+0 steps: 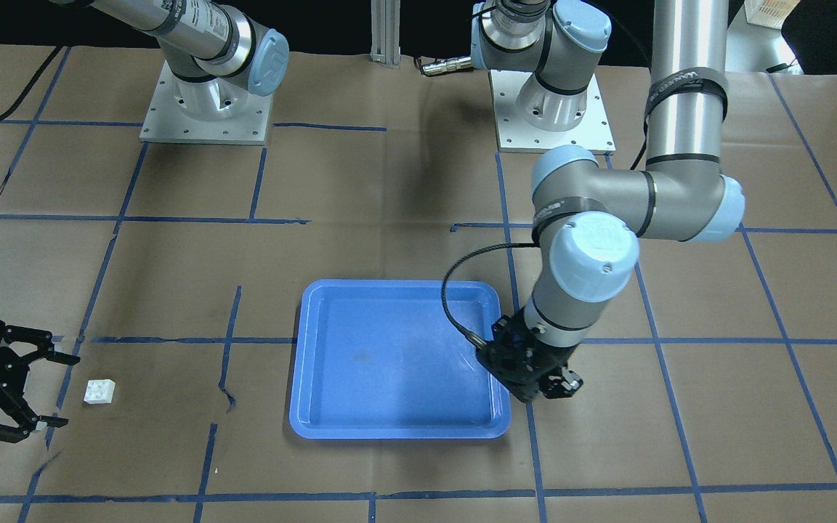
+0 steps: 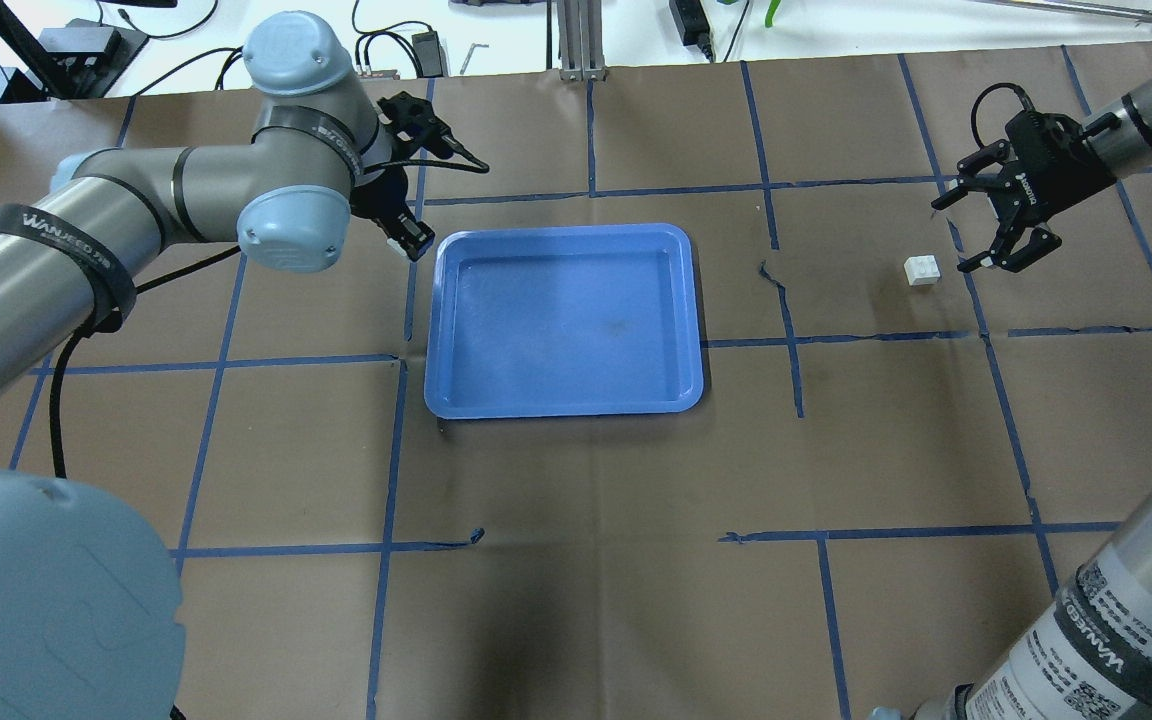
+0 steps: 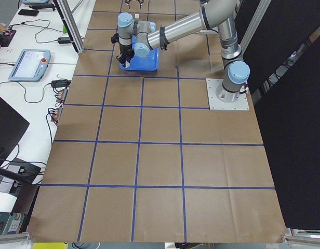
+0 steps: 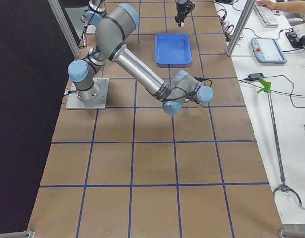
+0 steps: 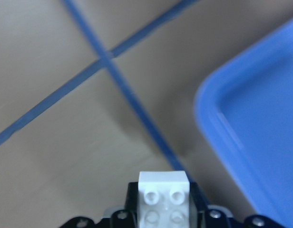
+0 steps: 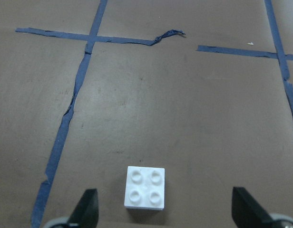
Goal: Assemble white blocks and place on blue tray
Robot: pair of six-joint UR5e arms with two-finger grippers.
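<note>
One white block (image 2: 921, 270) lies studs up on the brown paper to the right of the blue tray (image 2: 566, 320); it also shows in the front view (image 1: 99, 391) and the right wrist view (image 6: 145, 187). My right gripper (image 2: 952, 236) is open just beside it, and in the wrist view the block sits between the two fingers (image 6: 87, 211). My left gripper (image 2: 408, 232) hangs low at the tray's far left corner, outside the rim. It is shut on the second white block (image 5: 163, 197), studs facing the camera.
Brown paper with a blue tape grid covers the table. Torn, lifted tape (image 6: 168, 34) lies ahead of the right block. Both arm bases (image 1: 204, 109) stand at the robot's side. The tray (image 1: 397, 359) holds nothing.
</note>
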